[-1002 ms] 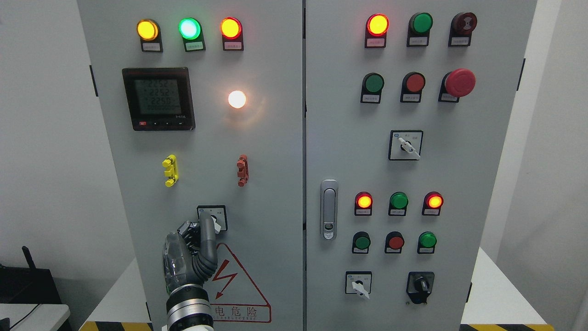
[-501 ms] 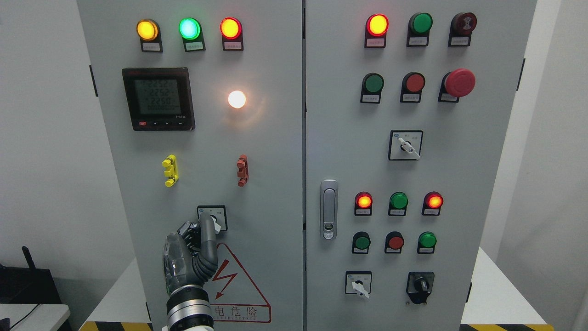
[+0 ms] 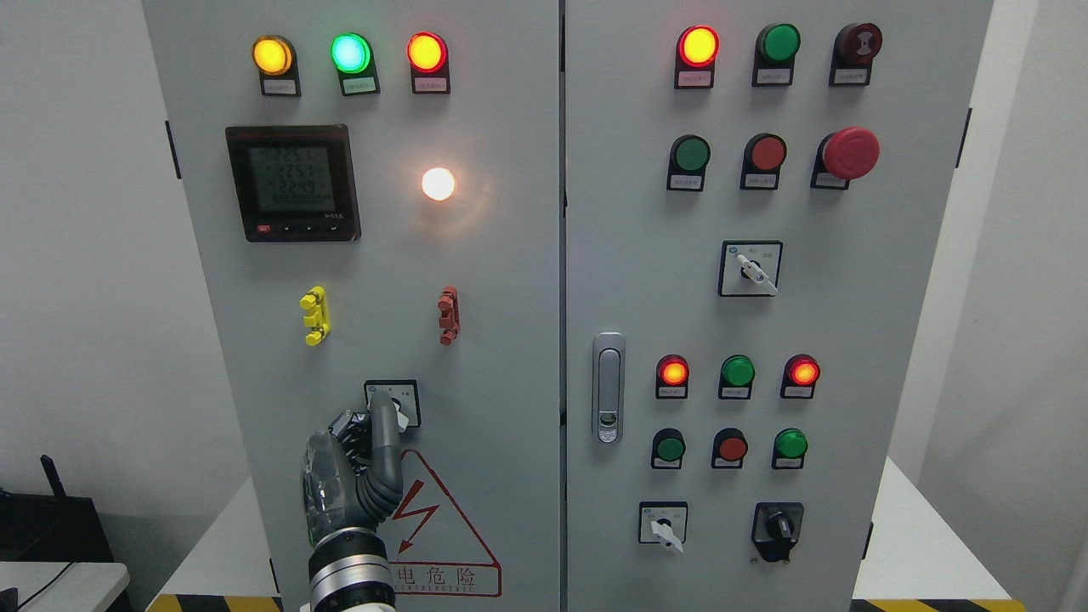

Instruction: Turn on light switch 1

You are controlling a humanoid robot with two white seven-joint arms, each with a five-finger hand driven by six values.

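Note:
The rotary light switch (image 3: 401, 406), on a black-framed square plate, sits low on the left cabinet door (image 3: 510, 340). My left hand (image 3: 372, 414) comes up from the bottom edge and is closed at the switch. A grey finger (image 3: 385, 425) lies over the knob, and the other fingers are curled at its left. The white lever tip shows just right of that finger, pointing down-right. The round white lamp (image 3: 439, 184) above glows brightly. My right arm is out of view.
The left door carries a lit digital meter (image 3: 293, 183), yellow (image 3: 314, 315) and red (image 3: 448, 315) clips, three lit lamps on top and a red danger triangle (image 3: 433, 527). The right door holds buttons, selector switches, an emergency stop (image 3: 850, 153) and a handle (image 3: 609, 387).
My left hand has stayed in place on the switch. The meter digits have changed. The white lamp glows in all frames.

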